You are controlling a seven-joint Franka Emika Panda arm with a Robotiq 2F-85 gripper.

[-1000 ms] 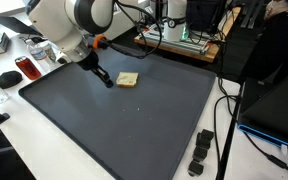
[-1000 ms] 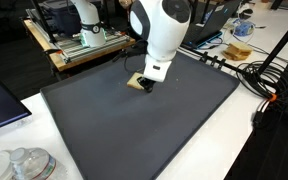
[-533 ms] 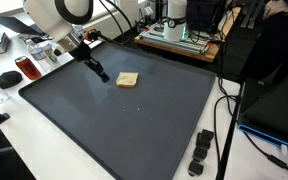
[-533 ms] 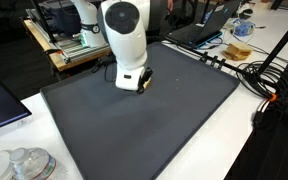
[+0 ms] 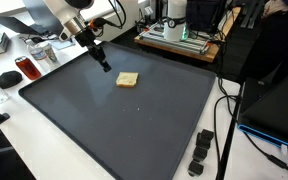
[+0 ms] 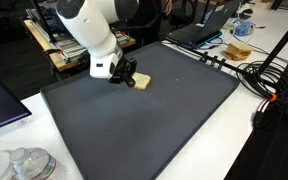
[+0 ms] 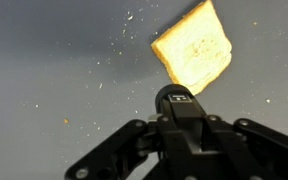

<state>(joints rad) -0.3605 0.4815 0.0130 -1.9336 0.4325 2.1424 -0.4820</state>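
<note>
My black two-fingered gripper (image 5: 103, 62) hangs empty with its jaws nearly closed, just beside the pale, square slice of toasted bread (image 5: 128, 79) but not touching it. The slice (image 7: 193, 47) lies flat on the dark grey table mat (image 6: 154, 120), crumbs scattered around. I judge it light, dry and crumbly; I would pinch it gently across two opposite edges.

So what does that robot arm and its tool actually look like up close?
The arm is made of rounded, glossy white segments with dark joints; black cables run along it, and an orange spot shows near the wrist. The tool is matte black, with chunky linked fingers around a round central part.
</note>
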